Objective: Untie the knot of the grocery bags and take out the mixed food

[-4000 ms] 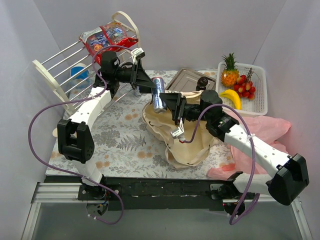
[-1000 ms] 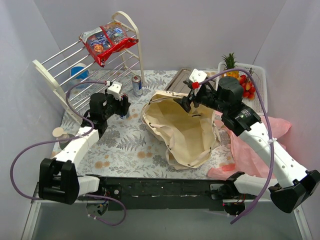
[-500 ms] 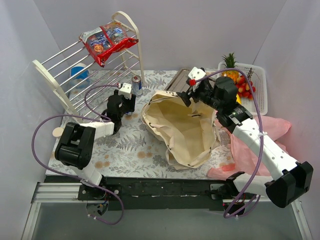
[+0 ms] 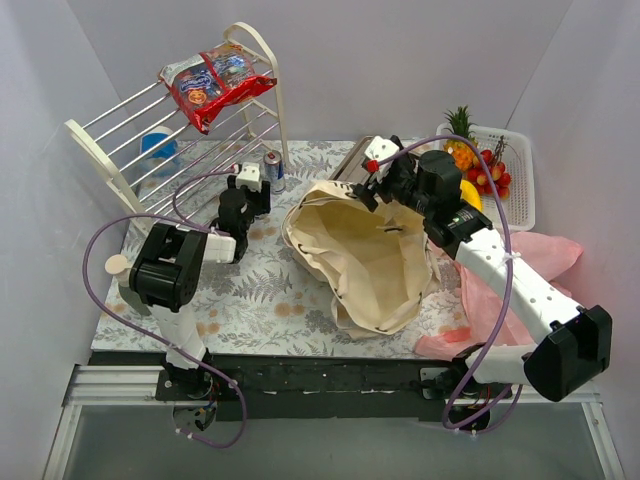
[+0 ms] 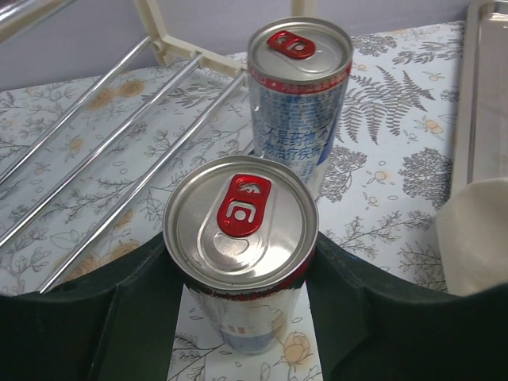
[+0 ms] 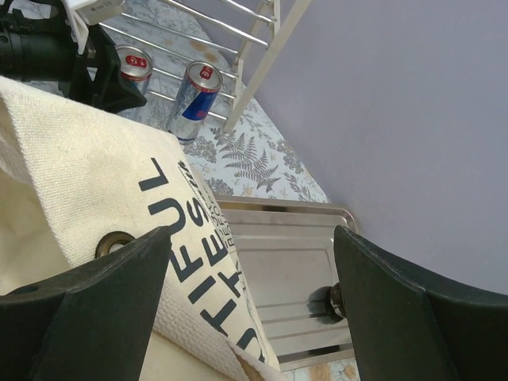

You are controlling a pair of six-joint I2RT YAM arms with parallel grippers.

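The beige canvas tote (image 4: 365,255) lies open mid-table, and the pink bag (image 4: 530,265) is crumpled to its right. My left gripper (image 4: 245,197) is shut on a blue drink can (image 5: 240,230) that stands on the cloth; the fingers press both its sides. A second can (image 5: 298,95) stands just behind it, by the rack foot. My right gripper (image 6: 252,238) hangs open and empty over the tote's printed rim (image 6: 182,230). Pineapple (image 4: 460,135), banana (image 4: 471,196) and red fruits (image 4: 493,170) lie in the white basket. Snack packets (image 4: 215,80) rest on the rack.
The white wire rack (image 4: 150,140) leans at the back left, with a blue-and-white tub (image 4: 158,150) behind it. A metal tray (image 6: 286,262) with a dark knob lies behind the tote. The white slotted basket (image 4: 522,205) stands at the back right.
My left gripper has carried its can back towards the rack, beside the second can. My right gripper has shifted right along the tote's rim and its jaws have spread wider.
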